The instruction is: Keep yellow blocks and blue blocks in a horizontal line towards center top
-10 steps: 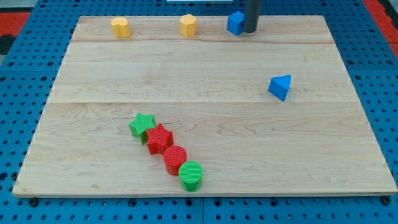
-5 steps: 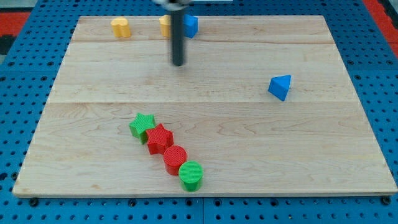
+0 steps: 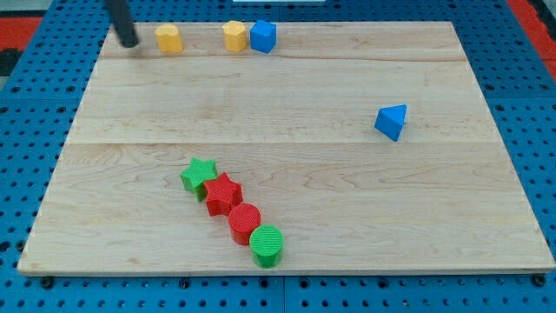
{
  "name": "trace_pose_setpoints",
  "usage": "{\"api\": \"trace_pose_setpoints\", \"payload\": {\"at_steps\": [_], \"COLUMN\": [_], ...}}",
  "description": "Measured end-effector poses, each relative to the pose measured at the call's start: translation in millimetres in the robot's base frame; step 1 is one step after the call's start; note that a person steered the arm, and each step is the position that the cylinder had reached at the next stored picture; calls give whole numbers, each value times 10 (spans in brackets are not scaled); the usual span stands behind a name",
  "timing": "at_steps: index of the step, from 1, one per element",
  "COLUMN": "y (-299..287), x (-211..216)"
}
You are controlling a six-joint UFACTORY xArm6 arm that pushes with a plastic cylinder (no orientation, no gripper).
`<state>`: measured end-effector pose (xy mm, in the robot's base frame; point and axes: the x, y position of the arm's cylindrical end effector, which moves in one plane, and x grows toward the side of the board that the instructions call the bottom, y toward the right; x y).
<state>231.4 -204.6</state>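
My tip [image 3: 129,43] is at the view's top left, just left of a yellow block [image 3: 168,38] and apart from it. A second yellow block [image 3: 234,36] sits further right, touching a blue block [image 3: 262,36] on its right side. All three lie in a row along the board's top edge. A blue triangular block [image 3: 392,122] lies alone at the view's right, lower than that row.
A green star [image 3: 199,176], a red star [image 3: 223,193], a red cylinder [image 3: 244,221] and a green cylinder [image 3: 268,244] form a diagonal chain at the view's lower middle. The wooden board [image 3: 486,217] sits on a blue pegboard.
My tip pushed the blue block and the second yellow block left along the top edge, then swung across to the top left, beside the left yellow block.
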Motion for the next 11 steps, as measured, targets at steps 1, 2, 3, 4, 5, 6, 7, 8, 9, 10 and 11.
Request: {"api": "trace_pose_setpoints", "payload": {"at_steps": [1, 2, 3, 4, 5, 6, 7, 8, 9, 10, 11], "y": [697, 330, 1155, 2246, 2452, 3470, 3562, 2996, 3183, 3311, 3448], "x": [-83, 121, 899, 1651, 2221, 2246, 2021, 1416, 1643, 1724, 1093]}}
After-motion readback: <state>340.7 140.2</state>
